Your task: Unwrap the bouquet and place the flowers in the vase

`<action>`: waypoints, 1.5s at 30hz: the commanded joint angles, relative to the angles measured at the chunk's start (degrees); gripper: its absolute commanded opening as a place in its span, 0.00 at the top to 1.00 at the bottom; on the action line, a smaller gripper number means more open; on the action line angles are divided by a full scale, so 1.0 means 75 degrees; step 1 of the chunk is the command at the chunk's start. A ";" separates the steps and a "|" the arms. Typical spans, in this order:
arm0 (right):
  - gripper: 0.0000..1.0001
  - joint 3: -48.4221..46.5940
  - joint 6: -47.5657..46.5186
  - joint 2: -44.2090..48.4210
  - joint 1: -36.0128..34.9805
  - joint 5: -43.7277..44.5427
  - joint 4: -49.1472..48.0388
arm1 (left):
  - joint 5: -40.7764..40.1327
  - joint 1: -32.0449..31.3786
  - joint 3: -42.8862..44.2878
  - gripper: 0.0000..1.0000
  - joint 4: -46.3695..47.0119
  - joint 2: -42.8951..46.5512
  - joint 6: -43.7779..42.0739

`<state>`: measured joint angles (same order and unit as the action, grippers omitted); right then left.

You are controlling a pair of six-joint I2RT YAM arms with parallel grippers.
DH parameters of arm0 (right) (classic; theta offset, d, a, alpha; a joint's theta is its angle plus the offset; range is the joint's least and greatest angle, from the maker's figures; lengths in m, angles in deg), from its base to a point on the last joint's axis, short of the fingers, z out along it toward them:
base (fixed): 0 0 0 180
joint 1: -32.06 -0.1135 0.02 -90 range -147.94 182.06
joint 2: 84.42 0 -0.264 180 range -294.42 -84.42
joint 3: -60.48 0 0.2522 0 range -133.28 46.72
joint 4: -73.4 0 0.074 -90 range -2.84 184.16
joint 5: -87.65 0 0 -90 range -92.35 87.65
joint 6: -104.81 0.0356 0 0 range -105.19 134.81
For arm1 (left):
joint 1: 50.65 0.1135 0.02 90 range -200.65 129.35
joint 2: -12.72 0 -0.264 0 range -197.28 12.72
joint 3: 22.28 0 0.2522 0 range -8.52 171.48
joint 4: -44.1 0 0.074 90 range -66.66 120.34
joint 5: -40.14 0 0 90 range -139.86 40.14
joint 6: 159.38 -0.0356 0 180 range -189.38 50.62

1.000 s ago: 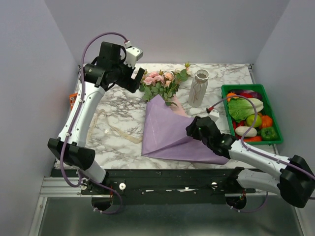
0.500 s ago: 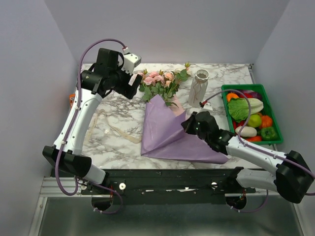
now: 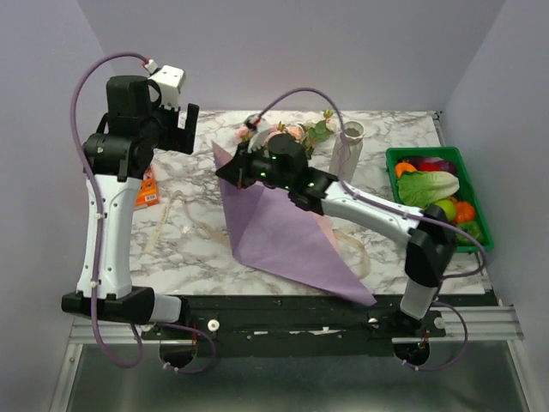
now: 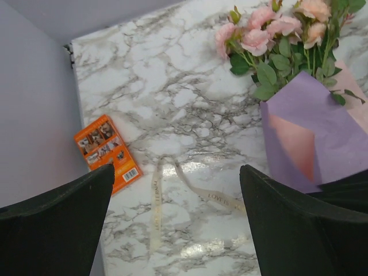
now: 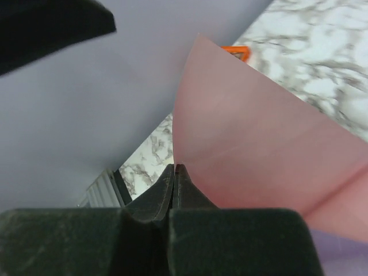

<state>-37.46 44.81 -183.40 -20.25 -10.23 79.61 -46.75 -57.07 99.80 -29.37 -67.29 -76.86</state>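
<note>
The right jaws pinch an edge of the purple paper (image 3: 274,232), holding it above the counter (image 3: 197,249); the left jaws hang wide open, left of the roses (image 4: 270,34).

The vase (image 3: 346,153) stands right of the bouquet (image 3: 274,232), the crate (image 3: 429,151) farther right.

Top view looks down over the whole table (image 3: 193,249). Left wrist overlooks its far-left corner from high. Right wrist sits close against the paper (image 5: 259,155), which all views share.
</note>
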 commanded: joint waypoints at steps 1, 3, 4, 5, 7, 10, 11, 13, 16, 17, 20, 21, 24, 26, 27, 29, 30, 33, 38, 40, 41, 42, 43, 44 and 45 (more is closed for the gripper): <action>0.88 -0.1370 -0.0426 -0.1753 -0.0325 -0.1514 0.0865 | -0.0181 0.0211 0.0044 0.01 -0.0383 0.0811 -0.0184; 0.70 -0.2062 -0.0344 -0.2571 -0.0477 -0.1760 0.0924 | -0.0204 0.0222 -0.0401 0.01 -0.0453 0.1139 -0.0290; 0.60 -0.2378 -0.0344 -0.2889 -0.0536 -0.2006 0.1238 | -0.0228 0.0223 -0.0542 0.01 -0.0454 0.1245 -0.0349; 0.50 -0.3240 -0.0367 -0.3194 -0.0594 -0.2089 0.1415 | -0.0239 0.0223 -0.0717 0.01 -0.0465 0.1431 -0.0384; 0.45 -0.4123 -0.0425 -0.4085 -0.0770 -0.2334 0.1906 | -0.0321 0.0246 -0.0754 0.01 -0.0536 0.1550 -0.0385; 0.29 -0.5892 -0.0379 -0.5079 -0.0876 -0.2605 0.2259 | -0.0508 0.0269 -0.0532 0.01 -0.0758 0.1691 -0.0396; 0.17 -0.6187 -0.0356 -0.5270 -0.0876 -0.2606 0.2226 | -0.0590 0.0269 -0.0404 0.01 -0.0805 0.1726 -0.0420; 0.00 -0.6599 -0.0273 -0.5493 -0.0888 -0.2431 0.2143 | -0.0766 0.0269 -0.0274 0.01 -0.0887 0.1738 -0.0455; 0.00 -0.6765 -0.0612 -0.5401 -0.0876 -0.2058 0.2435 | -0.0943 0.0281 -0.0157 0.01 -0.0911 0.1761 -0.0525; 0.00 -0.6520 -0.0752 -0.5029 -0.0865 -0.1869 0.2425 | -0.0966 0.0281 -0.0145 0.01 -0.0899 0.1750 -0.0525; 0.00 -0.4800 -0.1081 -0.3638 -0.0678 -0.1177 0.1912 | -0.0978 0.0281 -0.0121 0.01 -0.0771 0.1750 -0.0514; 0.00 -0.4378 -0.1105 -0.3329 -0.0491 -0.1048 0.1735 | -0.0862 0.0281 -0.0144 0.01 -0.0654 0.1761 -0.0502; 0.00 -0.2994 -0.1117 -0.2183 -0.0047 -0.0568 0.1406 | -0.0430 0.0281 -0.0262 0.01 -0.0478 0.1703 -0.0443; 0.00 -0.1897 -0.1129 -0.1502 0.0166 -0.0334 0.1115 | 0.0167 0.0281 -0.0553 0.01 -0.0419 0.1540 -0.0559; 0.00 -0.1541 -0.1164 -0.1196 0.0376 -0.0286 0.1078 | 0.0530 0.0281 -0.0706 0.01 -0.0419 0.1446 -0.0676; 0.00 -0.0838 -0.1210 -0.0189 0.0576 -0.0262 0.0634 | 0.2076 0.0270 -0.1335 0.01 -0.0326 0.1107 -0.1143; 0.00 -0.0243 -0.1338 0.0174 0.0739 -0.0239 0.0585 | 0.2614 0.0281 -0.1514 0.01 -0.0325 0.0966 -0.1355; 0.03 0.0860 -0.1468 0.1242 0.1021 -0.0262 0.0561 | 0.4362 0.0246 -0.1821 0.01 -0.0453 -0.0052 -0.2278; 0.18 0.2047 -0.1609 0.2554 0.1291 -0.0859 0.0620 | 0.5477 0.0246 -0.0607 0.01 -0.1507 -0.2754 -0.3758; 0.18 0.2433 -0.1598 0.2837 0.1350 -0.0871 0.0632 | 0.5584 0.0246 -0.0065 0.01 -0.2116 -0.3555 -0.4121; 0.18 0.2516 -0.1563 0.3058 0.1373 -0.0906 0.0643 | 0.5620 0.0246 0.0378 0.01 -0.2292 -0.4220 -0.4262; 0.18 0.2598 -0.1493 0.3165 0.1432 -0.0906 0.0632 | 0.5678 0.0246 0.0533 0.01 -0.2456 -0.4482 -0.4356; 0.18 0.2680 -0.1492 0.3247 0.1456 -0.0883 0.0620 | 0.5736 0.0246 0.0651 0.01 -0.2504 -0.4694 -0.4543; 0.18 0.2832 -0.1469 0.3341 0.1491 -0.0790 0.0620 | 0.5795 0.0234 0.0803 0.01 -0.2528 -0.5020 -0.4614; 0.17 0.2950 -0.1445 0.3504 0.1526 -0.0789 0.0574 | 0.5900 0.0234 0.0862 0.01 -0.2540 -0.5151 -0.4708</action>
<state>-18.36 34.21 -160.56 -9.89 -15.49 84.22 -9.75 -55.27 101.15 -40.80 -102.74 -104.86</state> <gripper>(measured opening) 0.820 0.988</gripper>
